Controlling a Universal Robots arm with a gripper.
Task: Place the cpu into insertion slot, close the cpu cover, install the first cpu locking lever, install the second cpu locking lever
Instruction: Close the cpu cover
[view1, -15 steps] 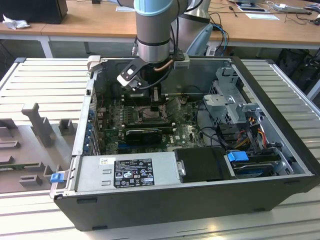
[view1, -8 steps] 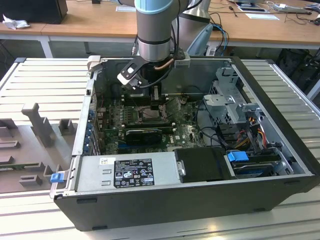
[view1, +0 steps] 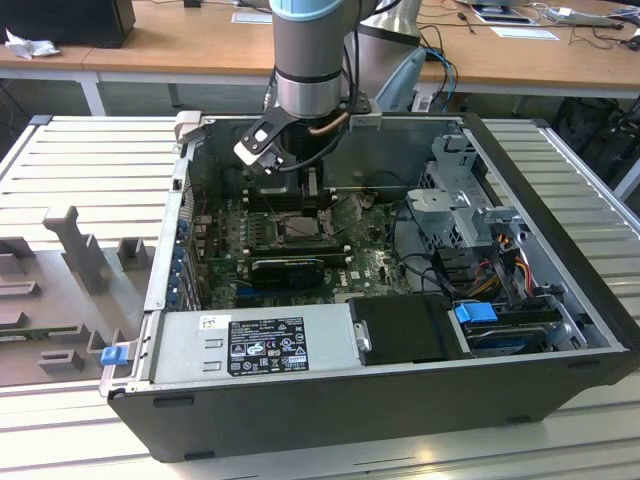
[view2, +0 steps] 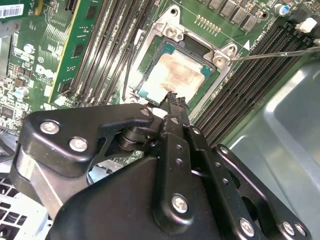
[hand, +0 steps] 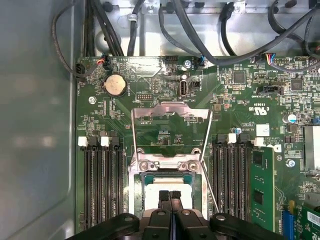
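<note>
Hanging at cpu (view2: 175, 72) edge, gripper (view2: 173, 100) jaws together; cpu cover (hand: 170, 109) raised

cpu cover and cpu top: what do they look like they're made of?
The cpu cover: looks like thin stamped sheet metal, silver-grey, with a dull sheen and soft glare. The cpu: the top seems to be a metal plate, pale matte beige-silver with brownish smears; the teal-green edge suggests a circuit-board substrate beneath.
</note>
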